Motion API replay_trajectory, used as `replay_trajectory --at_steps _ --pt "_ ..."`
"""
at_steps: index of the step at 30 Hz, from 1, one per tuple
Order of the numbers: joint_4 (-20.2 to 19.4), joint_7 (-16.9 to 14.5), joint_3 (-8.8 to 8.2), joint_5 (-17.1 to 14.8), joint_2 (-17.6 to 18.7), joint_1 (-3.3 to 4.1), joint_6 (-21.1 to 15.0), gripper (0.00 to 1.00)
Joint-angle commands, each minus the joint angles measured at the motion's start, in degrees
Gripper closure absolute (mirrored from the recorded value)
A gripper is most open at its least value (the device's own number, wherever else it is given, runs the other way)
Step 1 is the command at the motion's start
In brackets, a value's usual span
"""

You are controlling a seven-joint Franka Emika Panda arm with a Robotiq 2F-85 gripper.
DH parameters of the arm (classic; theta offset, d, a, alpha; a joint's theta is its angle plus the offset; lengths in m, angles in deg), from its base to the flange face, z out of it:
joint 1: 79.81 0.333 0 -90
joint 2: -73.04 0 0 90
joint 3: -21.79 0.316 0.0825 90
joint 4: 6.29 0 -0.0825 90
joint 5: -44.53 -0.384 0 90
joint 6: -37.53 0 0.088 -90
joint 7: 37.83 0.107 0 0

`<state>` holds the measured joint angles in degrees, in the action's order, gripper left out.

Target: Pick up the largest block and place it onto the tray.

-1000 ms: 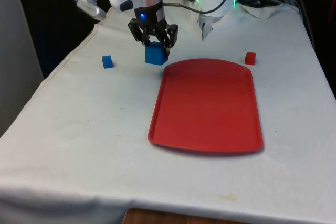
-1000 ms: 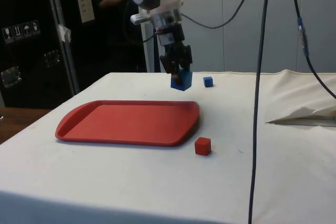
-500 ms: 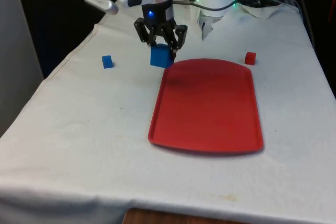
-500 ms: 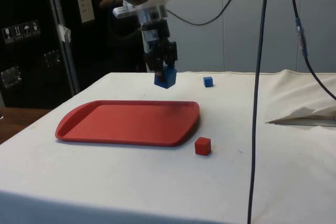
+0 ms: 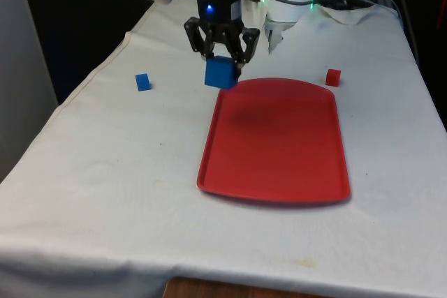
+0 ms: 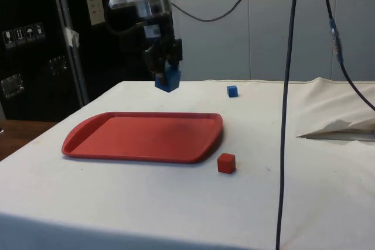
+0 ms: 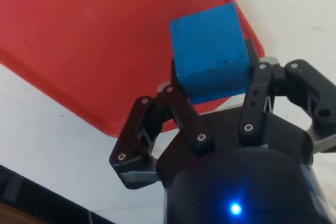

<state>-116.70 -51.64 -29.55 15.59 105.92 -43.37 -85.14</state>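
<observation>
My gripper (image 5: 221, 61) is shut on the large blue block (image 5: 219, 72) and holds it in the air above the far corner of the red tray (image 5: 276, 144), at the front view's left side of it. From the side, the gripper (image 6: 165, 69) carries the block (image 6: 167, 80) well above the tray (image 6: 140, 137). In the wrist view the block (image 7: 210, 51) sits between the fingers (image 7: 181, 111) with the tray's corner (image 7: 94, 40) below it.
A small blue block (image 5: 142, 82) lies on the cloth at the front view's left of the tray. A small red block (image 5: 333, 77) lies by the tray's far corner at the front view's right. Cables (image 6: 285, 86) hang in the side view.
The gripper has carried the blue block toward the front view's right and slightly higher, from beside the tray's edge to over its far corner.
</observation>
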Motion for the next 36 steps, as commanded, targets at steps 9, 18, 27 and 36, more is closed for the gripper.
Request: replay_trajectory --at_steps 9,18,27,36 --pt "1.66 3.90 0.92 0.97 0.06 1.78 -0.97 1.00" --pt "2.69 6.25 3.32 1.38 0.06 1.55 -2.12 1.00" --pt "4.07 10.20 5.73 2.35 0.46 2.12 -4.41 1.00" --pt "3.55 10.66 8.08 1.32 1.72 1.38 -8.08 1.00"
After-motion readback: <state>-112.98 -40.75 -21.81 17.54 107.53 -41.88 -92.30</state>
